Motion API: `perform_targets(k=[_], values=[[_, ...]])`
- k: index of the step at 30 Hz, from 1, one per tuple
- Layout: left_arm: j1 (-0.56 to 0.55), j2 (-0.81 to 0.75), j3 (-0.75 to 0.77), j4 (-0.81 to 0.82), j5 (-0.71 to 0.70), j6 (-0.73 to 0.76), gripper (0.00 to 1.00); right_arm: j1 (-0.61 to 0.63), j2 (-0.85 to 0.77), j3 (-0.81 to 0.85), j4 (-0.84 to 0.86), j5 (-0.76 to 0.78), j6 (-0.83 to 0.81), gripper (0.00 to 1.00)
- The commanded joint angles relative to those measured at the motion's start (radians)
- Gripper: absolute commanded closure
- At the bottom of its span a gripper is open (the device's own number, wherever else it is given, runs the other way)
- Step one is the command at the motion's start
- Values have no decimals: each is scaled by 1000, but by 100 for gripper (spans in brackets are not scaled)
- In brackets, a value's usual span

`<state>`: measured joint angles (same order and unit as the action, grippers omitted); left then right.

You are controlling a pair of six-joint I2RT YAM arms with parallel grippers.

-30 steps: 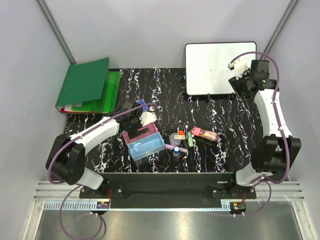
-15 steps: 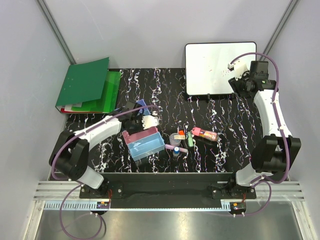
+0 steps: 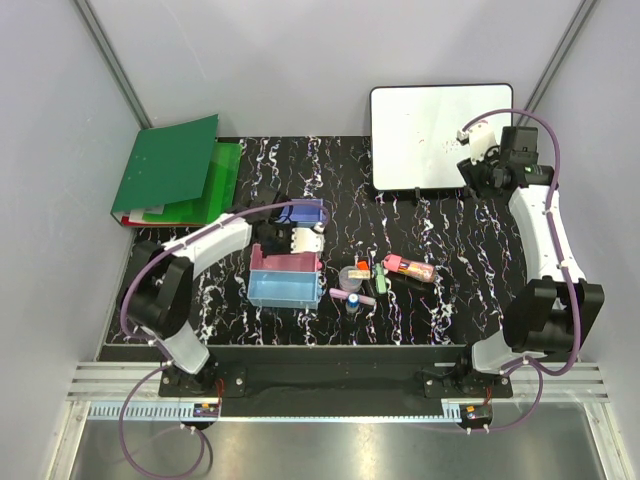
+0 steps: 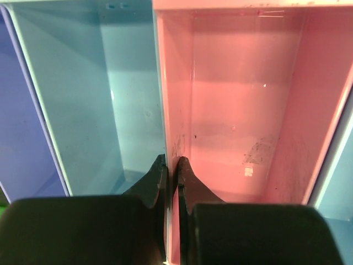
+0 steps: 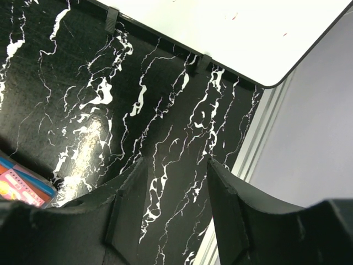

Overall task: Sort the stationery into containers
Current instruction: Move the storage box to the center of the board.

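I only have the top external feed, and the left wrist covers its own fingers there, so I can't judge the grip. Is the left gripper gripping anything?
Observer: Yes. The left gripper pinches the walls where a light blue bin meets the pink bin, with one finger in each.
Operator: Anything inside those two?
Observer: Both look empty as far as the left wrist view shows.
Operator: And the right gripper?
Observer: The right gripper is open and holds nothing, over bare table near the whiteboard corner.
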<state>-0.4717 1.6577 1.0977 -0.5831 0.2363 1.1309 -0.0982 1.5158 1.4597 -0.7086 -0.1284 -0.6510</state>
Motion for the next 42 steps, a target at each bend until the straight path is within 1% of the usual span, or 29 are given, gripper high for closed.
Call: perform_targets(k=[1,4,9,12,13,15,18,19,20,21,22,24,25,26,29,30,31,34,40,41,42], values=[[12,48,59,42,23,265,100,6,-43,-9,6,-46,45,46],[13,76,97,42,32,409,100,6,-43,-9,6,-51,62,46],[19,172,188,42,37,556,100,6,-43,-24,6,-56,73,46],[28,244,278,42,58,665,100,6,-42,-32,6,-60,77,46],[36,261,313,42,64,760,100,6,-42,-32,6,-63,80,46],[42,316,355,42,93,835,100,6,-36,-30,6,-63,82,47],[50,392,476,17,126,952,100,6,-29,-25,6,-56,83,47],[56,405,491,12,136,1024,100,6,-28,-24,6,-54,83,47],[61,427,504,9,153,1061,100,6,-28,-25,6,-53,82,47],[65,436,520,5,206,1099,100,6,-26,-25,6,-51,82,47],[76,441,524,2,233,1177,100,6,-26,-27,8,-48,82,47],[87,448,519,2,294,1248,100,6,-29,-38,5,-47,82,47],[93,447,513,2,308,1308,100,6,-32,-41,4,-47,79,47],[96,441,505,2,319,1334,100,6,-37,-50,4,-47,76,47],[114,419,463,-1,386,1447,100,6,-42,-56,4,-46,76,47],[120,401,432,-3,429,1504,100,6,-40,-56,6,-50,82,47],[128,392,397,-3,443,1565,100,6,-42,-58,5,-53,86,47],[125,355,354,3,478,1570,100,6,-42,-55,6,-57,91,48],[101,343,353,0,495,1569,100,6,-45,-58,6,-63,97,48],[99,344,353,2,498,1569,96,6,-46,-56,6,-63,97,48],[97,347,356,2,491,1569,78,6,-48,-59,6,-63,97,48]])
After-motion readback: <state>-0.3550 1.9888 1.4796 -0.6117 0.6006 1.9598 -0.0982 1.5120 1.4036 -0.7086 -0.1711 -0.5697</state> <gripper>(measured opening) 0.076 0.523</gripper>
